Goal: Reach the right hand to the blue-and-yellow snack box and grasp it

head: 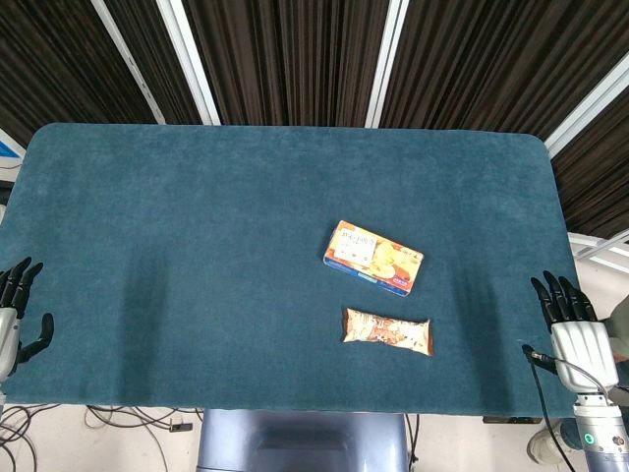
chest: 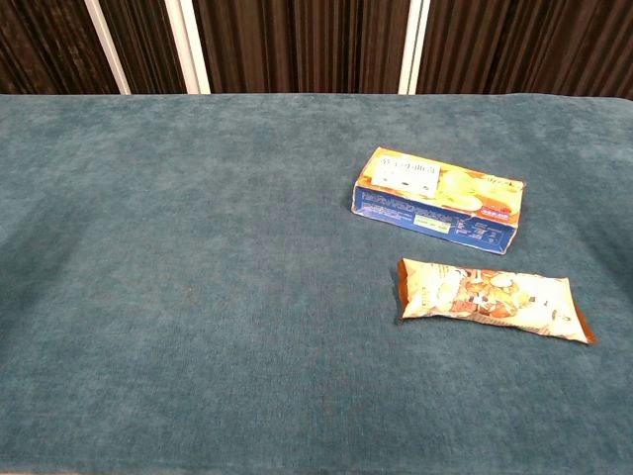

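Note:
The blue-and-yellow snack box (head: 373, 258) (chest: 437, 201) lies flat on the teal table, right of centre, its long side slanting down to the right. My right hand (head: 574, 324) hovers at the table's right front edge, fingers straight and apart, holding nothing, well to the right of the box. At the left front edge, my left hand (head: 16, 310) also has its fingers spread and is empty. Neither hand shows in the chest view.
A brown-and-white snack packet (head: 387, 330) (chest: 492, 299) lies just in front of the box, between it and the table's front edge. The teal cloth table (head: 197, 246) spreads wide to the left. Dark slatted panels stand behind.

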You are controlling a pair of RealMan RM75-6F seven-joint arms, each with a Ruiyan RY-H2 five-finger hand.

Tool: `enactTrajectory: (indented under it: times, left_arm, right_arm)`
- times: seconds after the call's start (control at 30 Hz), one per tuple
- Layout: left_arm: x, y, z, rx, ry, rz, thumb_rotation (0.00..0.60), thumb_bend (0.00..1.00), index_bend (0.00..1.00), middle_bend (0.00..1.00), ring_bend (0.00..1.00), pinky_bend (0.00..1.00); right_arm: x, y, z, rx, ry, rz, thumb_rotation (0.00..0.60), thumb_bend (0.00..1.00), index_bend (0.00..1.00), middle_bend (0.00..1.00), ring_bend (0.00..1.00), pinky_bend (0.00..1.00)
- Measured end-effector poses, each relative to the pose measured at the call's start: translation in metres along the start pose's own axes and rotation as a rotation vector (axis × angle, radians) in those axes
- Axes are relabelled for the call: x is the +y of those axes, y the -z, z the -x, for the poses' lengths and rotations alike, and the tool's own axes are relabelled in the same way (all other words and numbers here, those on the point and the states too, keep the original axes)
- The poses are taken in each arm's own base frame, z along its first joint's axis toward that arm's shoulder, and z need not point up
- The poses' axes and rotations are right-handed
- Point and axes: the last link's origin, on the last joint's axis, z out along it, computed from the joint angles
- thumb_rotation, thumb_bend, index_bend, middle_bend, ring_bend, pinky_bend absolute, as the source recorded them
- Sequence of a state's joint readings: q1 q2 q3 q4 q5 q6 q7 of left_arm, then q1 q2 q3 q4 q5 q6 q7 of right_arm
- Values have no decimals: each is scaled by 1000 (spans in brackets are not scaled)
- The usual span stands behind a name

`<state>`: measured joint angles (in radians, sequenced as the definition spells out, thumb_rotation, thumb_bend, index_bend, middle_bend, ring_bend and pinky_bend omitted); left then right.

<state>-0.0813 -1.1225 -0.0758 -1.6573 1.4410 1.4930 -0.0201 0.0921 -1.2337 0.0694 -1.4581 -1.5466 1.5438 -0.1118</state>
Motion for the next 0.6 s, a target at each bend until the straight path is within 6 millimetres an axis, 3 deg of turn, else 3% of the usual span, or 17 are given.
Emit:
enactTrajectory:
  times: [0.6]
  left_arm:
    - [1, 0, -1, 0, 2, 0, 600, 526, 30, 0, 7, 8]
  right_arm:
    - [2, 0, 1, -41, -34, 23, 600, 31, 0, 3, 38, 154]
